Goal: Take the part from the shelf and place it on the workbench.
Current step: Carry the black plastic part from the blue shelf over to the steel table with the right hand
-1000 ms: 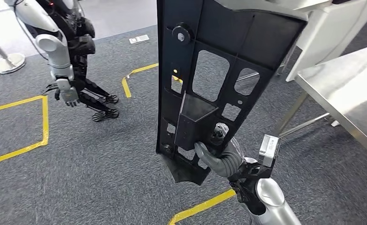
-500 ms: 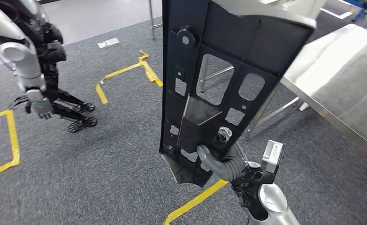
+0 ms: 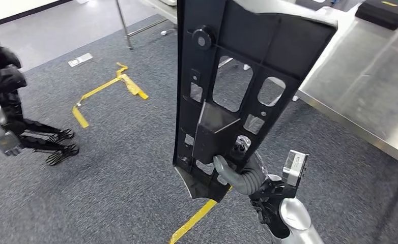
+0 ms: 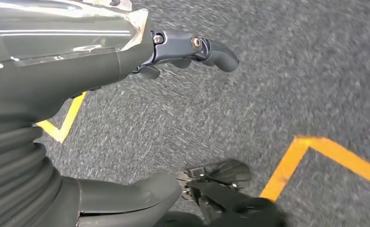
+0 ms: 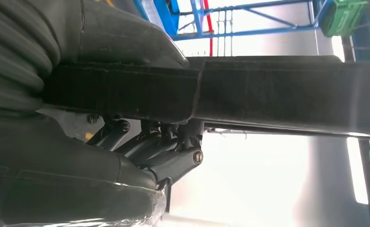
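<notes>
The part [image 3: 237, 96] stands upright at centre frame, right hand [image 3: 240, 170] fingers [image 3: 222, 166] gripping its lower end, the counter [image 3: 360, 96] at upper right; left hand [image 4: 126, 61] hangs, fingers spread.

You are looking at a dark grey carpeted floor [image 3: 120, 152] crossed by yellow tape lines [image 3: 194, 219], paler and smooth at the far edge. A brushed steel worktop [image 3: 360, 86] stands to the right, with a blue metal frame [image 5: 249, 19] against bright light.
</notes>
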You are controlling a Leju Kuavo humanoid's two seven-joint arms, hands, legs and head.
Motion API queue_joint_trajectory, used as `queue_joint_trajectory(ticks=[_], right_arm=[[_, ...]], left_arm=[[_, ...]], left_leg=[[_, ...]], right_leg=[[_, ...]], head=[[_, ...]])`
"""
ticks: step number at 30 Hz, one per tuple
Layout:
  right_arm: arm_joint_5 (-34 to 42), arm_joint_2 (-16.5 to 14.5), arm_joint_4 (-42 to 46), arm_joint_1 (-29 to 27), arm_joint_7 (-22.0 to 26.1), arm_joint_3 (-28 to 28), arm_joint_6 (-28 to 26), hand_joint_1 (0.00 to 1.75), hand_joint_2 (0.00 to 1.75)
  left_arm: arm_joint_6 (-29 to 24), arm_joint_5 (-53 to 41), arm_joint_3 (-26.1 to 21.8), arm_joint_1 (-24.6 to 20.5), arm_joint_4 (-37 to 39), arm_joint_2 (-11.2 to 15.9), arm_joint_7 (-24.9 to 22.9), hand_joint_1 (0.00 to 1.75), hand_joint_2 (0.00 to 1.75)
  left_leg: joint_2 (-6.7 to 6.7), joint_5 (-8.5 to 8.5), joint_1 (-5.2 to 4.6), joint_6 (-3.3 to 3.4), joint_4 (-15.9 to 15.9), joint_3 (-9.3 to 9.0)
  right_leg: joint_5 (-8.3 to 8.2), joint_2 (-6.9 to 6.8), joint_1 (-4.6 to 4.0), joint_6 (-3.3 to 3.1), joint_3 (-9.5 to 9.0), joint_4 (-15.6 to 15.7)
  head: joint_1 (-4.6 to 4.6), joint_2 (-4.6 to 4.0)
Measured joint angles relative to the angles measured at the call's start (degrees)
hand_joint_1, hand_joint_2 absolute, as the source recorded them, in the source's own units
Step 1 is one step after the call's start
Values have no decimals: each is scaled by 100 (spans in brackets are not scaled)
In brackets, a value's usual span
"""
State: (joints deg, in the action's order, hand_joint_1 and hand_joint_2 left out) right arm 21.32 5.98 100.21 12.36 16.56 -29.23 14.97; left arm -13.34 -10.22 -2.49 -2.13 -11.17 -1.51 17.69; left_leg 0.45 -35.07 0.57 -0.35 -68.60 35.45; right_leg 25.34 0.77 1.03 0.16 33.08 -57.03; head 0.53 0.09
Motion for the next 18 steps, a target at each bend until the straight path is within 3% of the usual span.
queue_joint_trajectory(ticks=[1,2,3,5,6,8,9,10,11,13,15,17,18], right_arm=[[-3,-3,0,-18,1,3,-2,175,175],[-7,-3,0,-41,1,8,-3,175,175],[-7,-3,0,-66,1,15,-5,175,175],[-7,-4,1,-97,0,26,-7,175,175],[-9,-8,1,-101,1,27,-7,175,175],[-22,-20,4,-111,-3,29,-7,175,175],[-38,-25,6,-119,-5,28,-6,175,175],[-53,-27,8,-132,-8,28,-4,175,175],[-67,-26,8,-144,-9,26,1,175,175],[-81,-25,7,-140,-15,18,20,175,175],[-89,-28,-1,-121,-22,3,47,175,175],[-98,-29,-23,-121,-33,-15,64,175,175],[-104,-28,-37,-122,-40,-21,67,175,175]], left_arm=[[1,-1,0,9,1,0,-3,0,175],[0,-1,0,16,2,0,-5,0,175],[1,-1,0,22,3,1,-8,0,175],[1,-3,1,22,3,3,-8,0,175],[1,-4,1,22,5,2,-8,0,175],[-18,-8,2,15,9,-7,-12,0,175],[-36,-8,2,10,10,-14,-14,0,175],[-59,-8,2,4,9,-25,-16,0,175],[-82,-7,2,-3,8,-35,-16,0,175],[-112,-8,2,-14,5,-52,-17,0,175],[-113,-18,3,-11,4,-54,-28,0,175],[-81,-45,4,-8,4,-52,-43,0,175],[-60,-57,6,-12,4,-49,-49,0,175]], left_leg=[[-42,-117,11,-16,-334,161],[-55,-127,24,-31,-499,251],[-61,-29,43,-42,-455,242],[-163,373,108,-70,189,-46],[-315,513,141,-92,555,-217],[-550,591,161,-92,956,-391],[-572,567,139,-64,987,-397],[-500,580,120,-11,999,-399],[-420,604,109,45,1025,-408],[-253,659,101,152,1081,-431],[-72,673,69,206,1098,-426],[109,666,41,222,1097,-422],[188,662,36,223,1096,-423]], right_leg=[[-1,68,-4,-2,1,-1],[-2,140,-6,0,-1,-4],[-3,214,-4,4,-5,-9],[-2,362,12,17,-5,-41],[3,432,1,42,17,-73],[-10,559,-7,121,95,-112],[-32,628,-2,177,137,-108],[-63,700,15,227,182,-88],[-75,685,25,266,221,-98],[53,409,-3,270,404,-380],[368,84,-28,216,748,-1105],[568,5,-24,215,1017,-1709],[548,-16,-22,244,1003,-1723]], head=[[7,0],[8,0],[8,0],[9,-1],[8,-1],[4,-1],[3,-1],[2,-1],[3,-1],[-22,0],[-49,0],[-54,0],[-55,0]])
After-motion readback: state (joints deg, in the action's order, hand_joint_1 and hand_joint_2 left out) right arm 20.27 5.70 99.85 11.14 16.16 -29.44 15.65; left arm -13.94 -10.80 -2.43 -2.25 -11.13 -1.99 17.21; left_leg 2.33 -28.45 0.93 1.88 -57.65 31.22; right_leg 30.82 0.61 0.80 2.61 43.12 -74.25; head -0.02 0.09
